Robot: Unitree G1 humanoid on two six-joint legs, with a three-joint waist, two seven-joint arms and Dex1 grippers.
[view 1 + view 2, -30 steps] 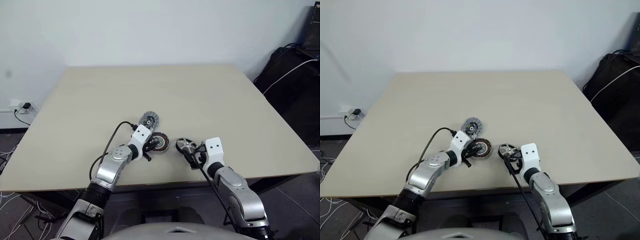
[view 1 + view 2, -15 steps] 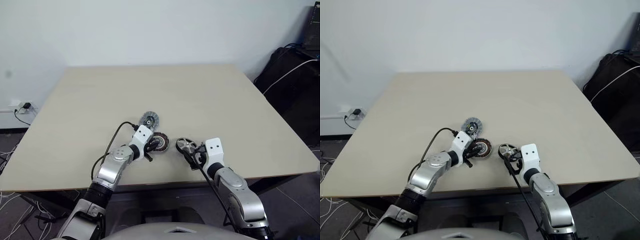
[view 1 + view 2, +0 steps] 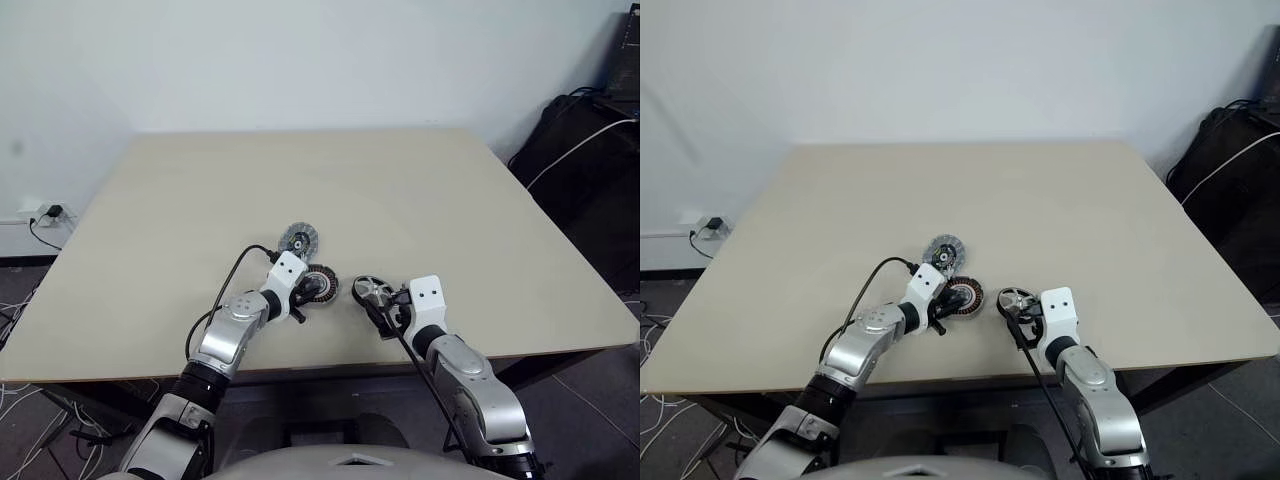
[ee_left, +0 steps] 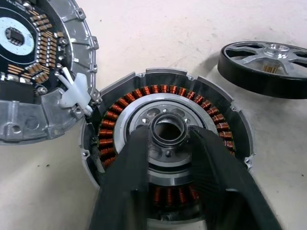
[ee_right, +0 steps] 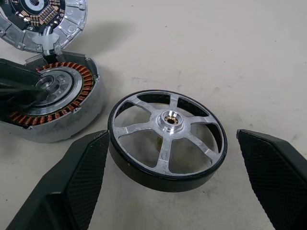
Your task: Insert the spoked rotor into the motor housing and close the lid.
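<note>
The motor housing, a squat cup with copper windings, sits near the table's front edge. My left gripper reaches over it, open, a finger on each side of the central hub and just off it. Touching the housing's far-left side lies the lid, its circuit face up. The spoked rotor, a dark-rimmed ring with silver spokes, lies flat to the right of the housing. My right gripper stands wide open with the rotor between its fingers, not touching it.
The beige table stretches far behind the parts. A black cable loops over the left arm. Dark bags and cables sit on the floor off the table's right side.
My left gripper's fingers have spread a little around the housing's hub. Housing, rotor, lid and the right arm stay where they were.
</note>
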